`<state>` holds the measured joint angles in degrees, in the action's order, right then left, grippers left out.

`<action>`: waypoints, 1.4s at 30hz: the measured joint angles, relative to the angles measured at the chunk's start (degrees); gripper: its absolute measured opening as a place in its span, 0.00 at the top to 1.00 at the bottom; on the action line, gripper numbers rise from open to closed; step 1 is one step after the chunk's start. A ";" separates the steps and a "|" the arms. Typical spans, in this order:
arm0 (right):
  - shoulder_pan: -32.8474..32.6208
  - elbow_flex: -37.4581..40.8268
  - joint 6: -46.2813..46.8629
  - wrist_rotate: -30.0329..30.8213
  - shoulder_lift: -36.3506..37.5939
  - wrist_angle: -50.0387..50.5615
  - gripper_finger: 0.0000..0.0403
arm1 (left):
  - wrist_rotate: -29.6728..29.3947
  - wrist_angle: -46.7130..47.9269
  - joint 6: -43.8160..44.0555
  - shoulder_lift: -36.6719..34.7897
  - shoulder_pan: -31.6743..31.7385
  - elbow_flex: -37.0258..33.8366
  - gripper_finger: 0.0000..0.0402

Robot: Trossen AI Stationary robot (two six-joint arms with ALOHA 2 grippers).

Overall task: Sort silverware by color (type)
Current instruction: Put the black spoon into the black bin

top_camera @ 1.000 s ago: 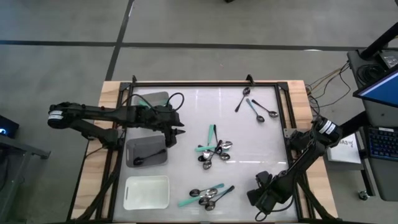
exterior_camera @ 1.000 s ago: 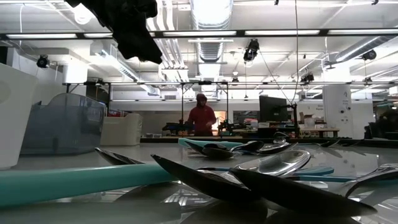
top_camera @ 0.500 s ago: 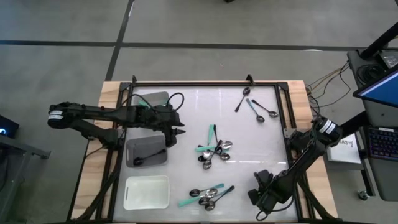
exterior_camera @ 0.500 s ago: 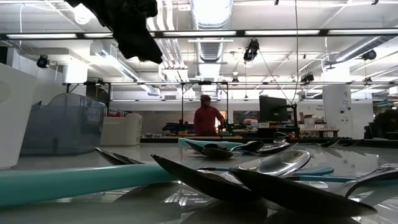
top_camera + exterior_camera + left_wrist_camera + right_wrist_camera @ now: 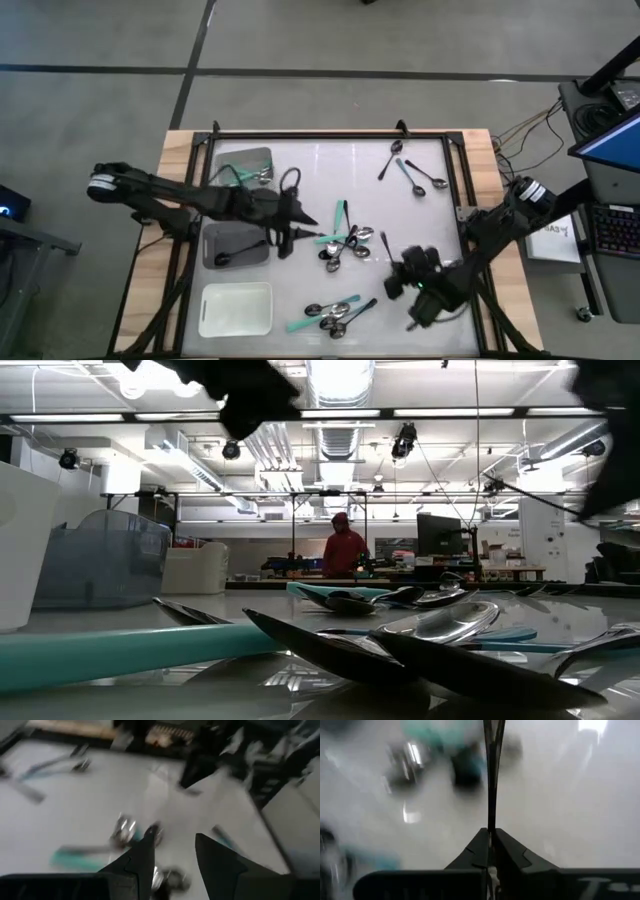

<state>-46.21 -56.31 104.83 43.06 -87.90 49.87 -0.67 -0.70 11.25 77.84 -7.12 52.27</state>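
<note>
The silverware lies in groups: a middle pile (image 5: 345, 245), a near pile (image 5: 335, 315), and three spoons at the far right (image 5: 410, 172). My left gripper (image 5: 303, 228) is open and hovers just left of the middle pile, which shows blurred past its fingers (image 5: 127, 827). My right gripper (image 5: 392, 272) hangs above the table right of that pile, shut on a thin black-handled spoon (image 5: 383, 243) that sticks out toward the far edge. The spoon's bowl does not show. My right gripper pinches one end of the thin dark spoon handle (image 5: 491, 826) between its two shut fingers. The rest of the handle runs straight on past the fingertips. The fingers slant downward and lie along the handle. The spoon is lifted clear of the table.
Three trays stand along the table's left side. The far grey tray (image 5: 232, 158) holds teal-handled spoons, the middle grey tray (image 5: 245, 232) holds a black spoon, and a white tray (image 5: 235, 310) is nearest. A dark frame edges the table. A person stands far off in the room (image 5: 343, 550).
My left gripper has moved toward the table's right, to the middle pile, uncovering the far grey tray. My right gripper has risen and moved left and toward the far edge, turning about. The dark spoon now sticks out ahead of it.
</note>
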 joint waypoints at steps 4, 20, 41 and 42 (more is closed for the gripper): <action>3.83 -0.04 -9.88 8.76 0.38 -1.15 0.98 | -0.11 -13.68 -0.98 5.95 -1.26 0.00 0.69; 14.54 -0.20 -49.52 28.11 0.02 -17.08 0.98 | -15.42 -37.22 -0.22 17.97 -1.15 0.17 0.69; 15.41 -0.22 -70.24 32.05 0.02 -25.18 0.98 | -12.38 -43.37 -0.26 17.69 0.25 0.22 0.69; 15.48 -0.22 -70.93 32.04 0.02 -25.34 0.98 | -11.80 -43.68 -0.24 17.69 0.25 0.22 0.69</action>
<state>-30.73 -56.53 33.90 75.10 -87.88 24.53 -12.47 -44.38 11.00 95.53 -6.88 52.49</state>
